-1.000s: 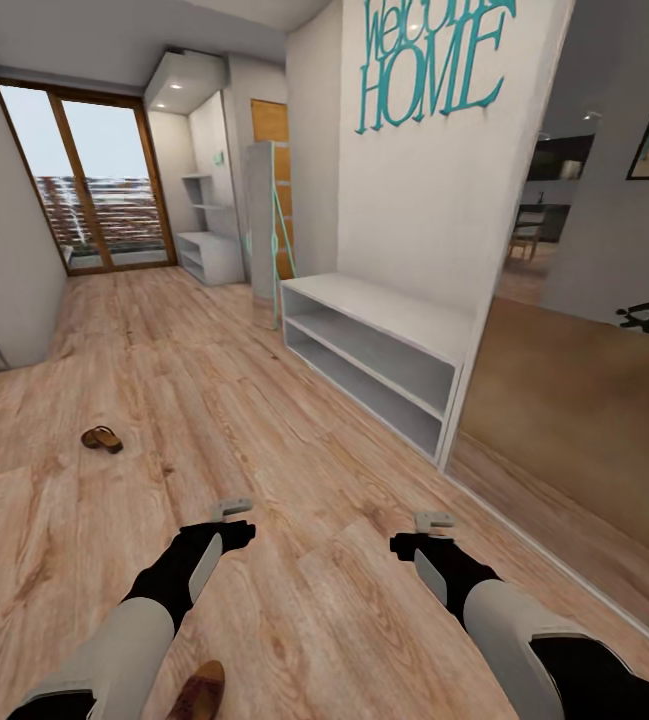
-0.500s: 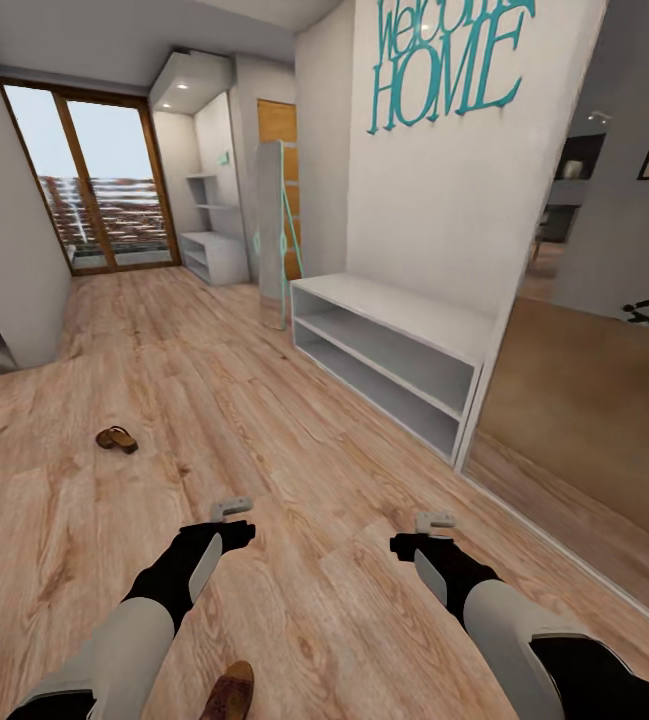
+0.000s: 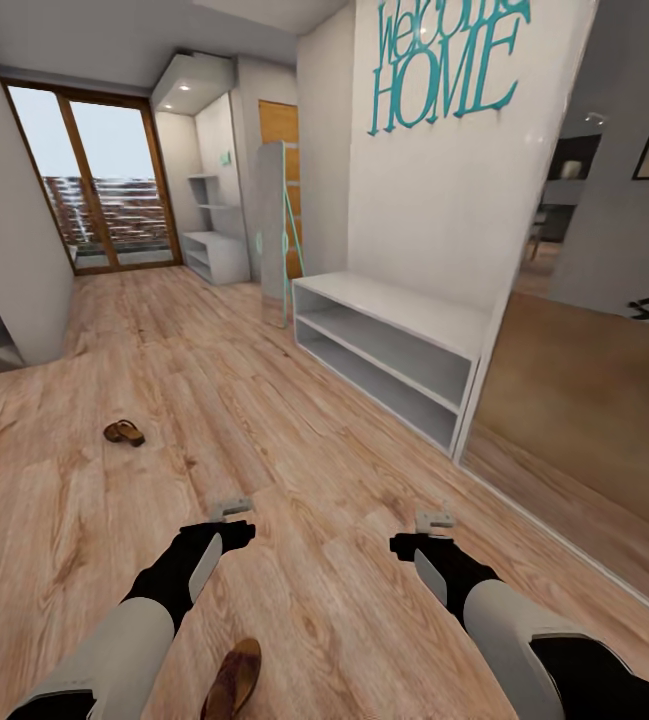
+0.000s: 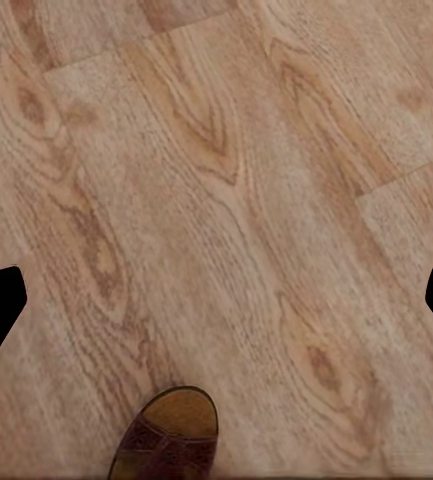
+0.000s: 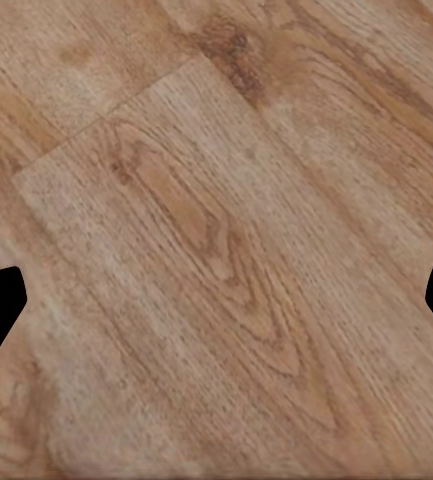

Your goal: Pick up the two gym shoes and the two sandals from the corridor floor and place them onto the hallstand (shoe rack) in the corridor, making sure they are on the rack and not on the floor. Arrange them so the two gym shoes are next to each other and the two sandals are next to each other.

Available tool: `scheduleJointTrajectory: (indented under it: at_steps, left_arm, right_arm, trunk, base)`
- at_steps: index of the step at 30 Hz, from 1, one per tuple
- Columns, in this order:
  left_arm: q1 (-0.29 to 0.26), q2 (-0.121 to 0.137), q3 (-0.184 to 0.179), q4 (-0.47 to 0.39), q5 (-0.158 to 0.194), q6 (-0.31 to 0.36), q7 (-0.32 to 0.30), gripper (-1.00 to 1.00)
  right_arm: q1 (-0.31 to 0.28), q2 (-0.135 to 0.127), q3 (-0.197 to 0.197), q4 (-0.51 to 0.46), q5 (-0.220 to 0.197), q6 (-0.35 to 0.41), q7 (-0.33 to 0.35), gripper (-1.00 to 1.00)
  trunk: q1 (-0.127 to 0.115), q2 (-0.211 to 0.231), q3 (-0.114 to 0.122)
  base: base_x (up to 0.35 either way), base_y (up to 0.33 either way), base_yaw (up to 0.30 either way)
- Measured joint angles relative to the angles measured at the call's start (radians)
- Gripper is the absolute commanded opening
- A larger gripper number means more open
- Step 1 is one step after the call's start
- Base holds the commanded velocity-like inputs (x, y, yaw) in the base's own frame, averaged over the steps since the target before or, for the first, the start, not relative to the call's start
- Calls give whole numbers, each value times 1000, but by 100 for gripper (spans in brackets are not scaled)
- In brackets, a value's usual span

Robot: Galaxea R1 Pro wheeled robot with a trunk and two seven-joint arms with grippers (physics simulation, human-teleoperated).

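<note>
Approach phase is judged to be in hand: nothing is held, and the left gripper (image 3: 232,507) and right gripper (image 3: 434,520) are carried spread wide and empty above the corridor floor (image 3: 294,470). One dark brown sandal (image 3: 232,680), tan footbed visible, lies at lower centre; another sandal (image 3: 124,432) lies at mid-left. The hallstand (image 3: 394,355) stands bare at centre right. A lowering of the left gripper onto the nearer sandal is called for next.
</note>
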State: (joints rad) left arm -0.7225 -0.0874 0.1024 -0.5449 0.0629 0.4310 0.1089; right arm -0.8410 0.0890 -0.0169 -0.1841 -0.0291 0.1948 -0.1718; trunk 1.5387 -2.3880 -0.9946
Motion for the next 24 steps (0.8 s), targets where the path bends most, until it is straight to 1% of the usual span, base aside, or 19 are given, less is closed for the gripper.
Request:
scheduleJointTrajectory:
  at_steps: [9, 18, 24]
  left_arm:
    - [0, 0, 0, 0, 0, 0, 0, 100]
    - [0, 0, 0, -1, 0, 0, 0, 100]
    - [0, 0, 0, -1, 0, 0, 0, 100]
  right_arm:
    - [0, 0, 0, 0, 0, 0, 0, 100]
    - [0, 0, 0, 0, 0, 0, 0, 100]
    - [0, 0, 0, 0, 0, 0, 0, 100]
  trunk:
    - [0, 0, 0]
    - [0, 0, 0]
    - [0, 0, 0]
  base:
    - [-50, 2, -21]
    - [-10, 0, -156]
    - [-3, 0, -61]
